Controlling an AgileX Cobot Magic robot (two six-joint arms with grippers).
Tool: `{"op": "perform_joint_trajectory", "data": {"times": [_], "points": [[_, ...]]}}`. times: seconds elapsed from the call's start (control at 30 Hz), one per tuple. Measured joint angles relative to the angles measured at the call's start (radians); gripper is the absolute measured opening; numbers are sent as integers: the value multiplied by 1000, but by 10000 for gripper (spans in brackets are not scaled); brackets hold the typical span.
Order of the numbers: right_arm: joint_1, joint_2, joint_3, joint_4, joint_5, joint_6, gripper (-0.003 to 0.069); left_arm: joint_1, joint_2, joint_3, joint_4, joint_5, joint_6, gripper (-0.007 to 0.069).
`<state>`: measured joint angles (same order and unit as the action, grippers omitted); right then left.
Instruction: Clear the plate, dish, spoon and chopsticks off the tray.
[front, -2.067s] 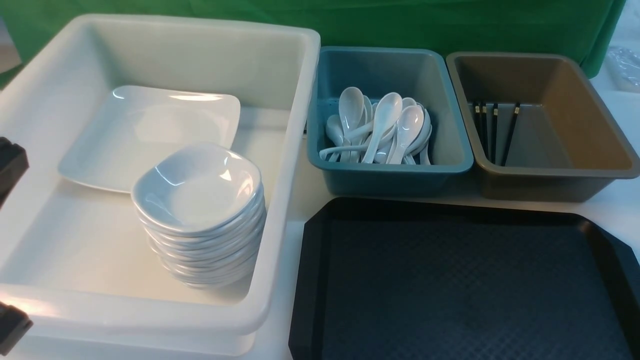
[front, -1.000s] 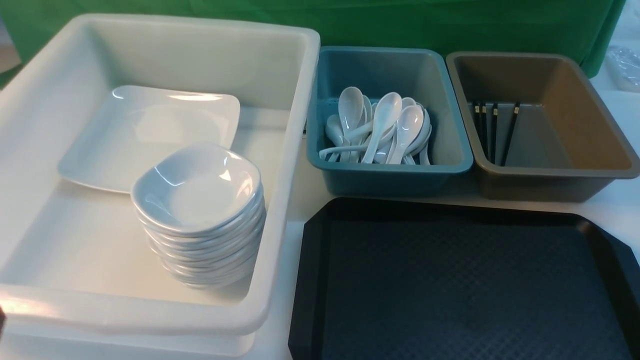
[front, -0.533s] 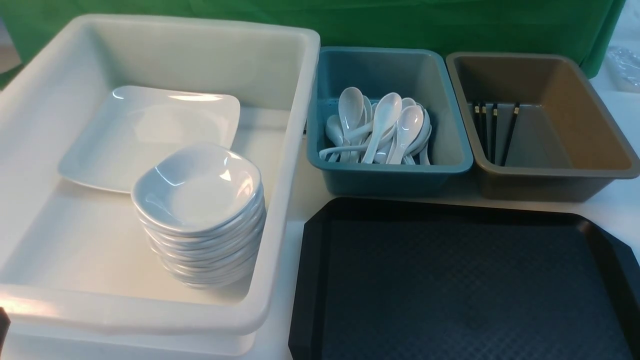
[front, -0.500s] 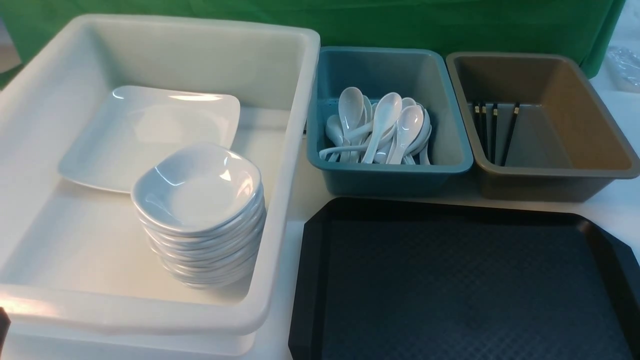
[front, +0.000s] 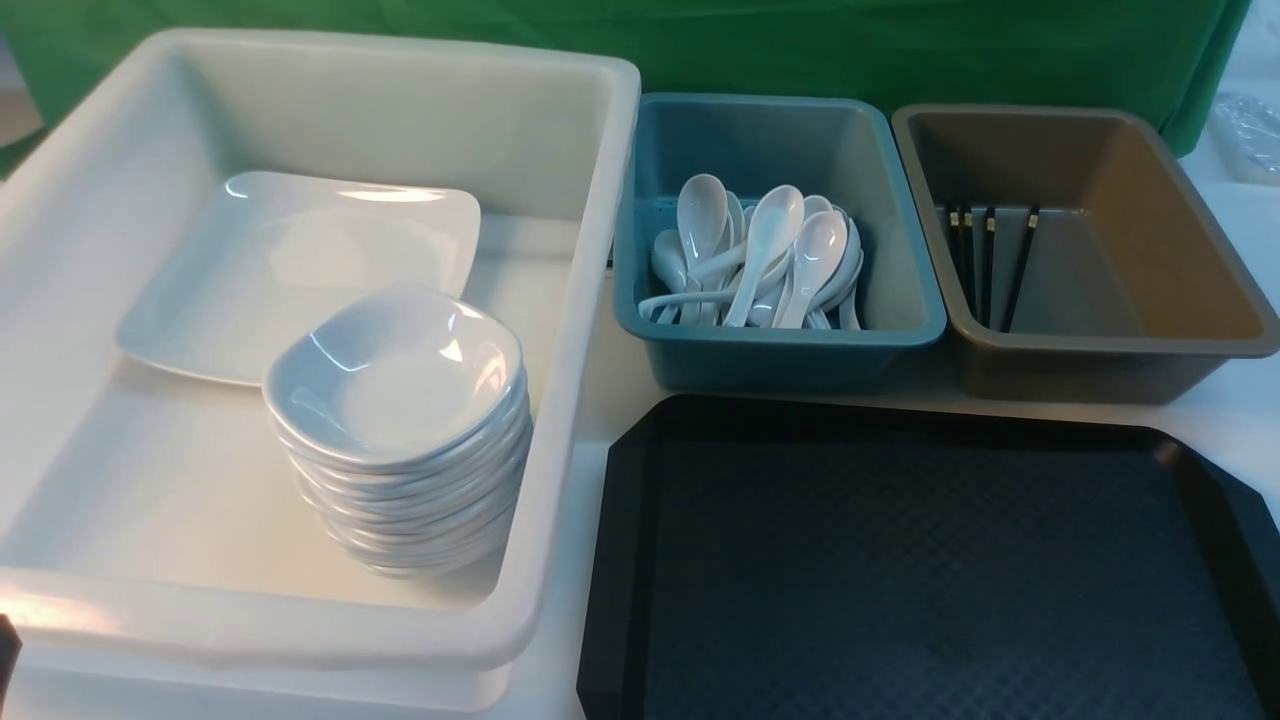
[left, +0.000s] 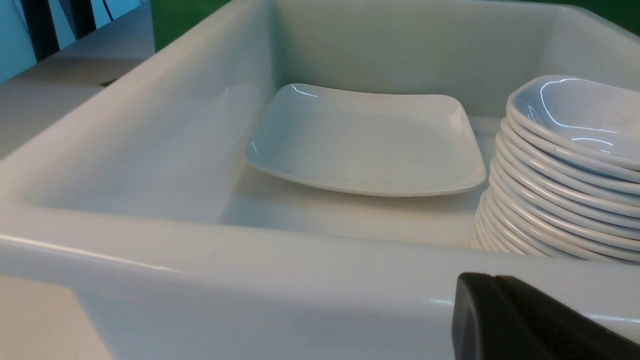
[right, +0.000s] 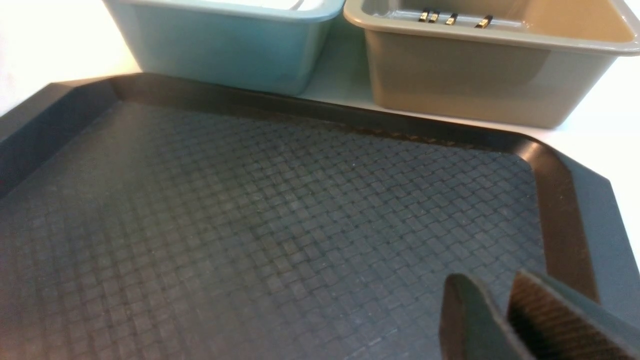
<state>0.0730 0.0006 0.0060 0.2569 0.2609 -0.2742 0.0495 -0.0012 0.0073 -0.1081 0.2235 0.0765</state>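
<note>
Front view: the tray (front: 930, 560) lies bare on the counter (front: 1225, 405); no dishware shows on what is visible of it. The plate (front: 290, 265) lies flat in the white bin (front: 590, 330), and the dish (front: 395, 375) tops a stack just beside it, overlapping the plate's near corner. The spoon (front: 815, 255) rests in a heap in the teal bin (front: 780, 350); the chopsticks (front: 990, 265) lean in the brown bin (front: 1110, 350). Judged from this, the clearing looks complete. A dark sliver at the lower left edge may be the left arm.

Left wrist view: only one dark pad of the left gripper (left: 530, 320) shows, low outside the bin's near wall, so I cannot tell whether it is apart or together. Risk: any forward sweep from here would strike the bin wall, and the tall dish stack could topple onto the plate.

Right wrist view: the right gripper (right: 500, 312) hangs above the tray's textured floor, near its rim, fingers partly open and holding nothing. Risk: dropping lower would scrape or shove the tray into the bins.
</note>
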Motion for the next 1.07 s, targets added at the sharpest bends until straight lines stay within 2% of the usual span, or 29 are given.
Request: {"op": "perform_joint_trajectory", "data": {"times": [1.07], "points": [[0,0,0,0,0,0,223,0,0,0,8,0,0,7]]}}
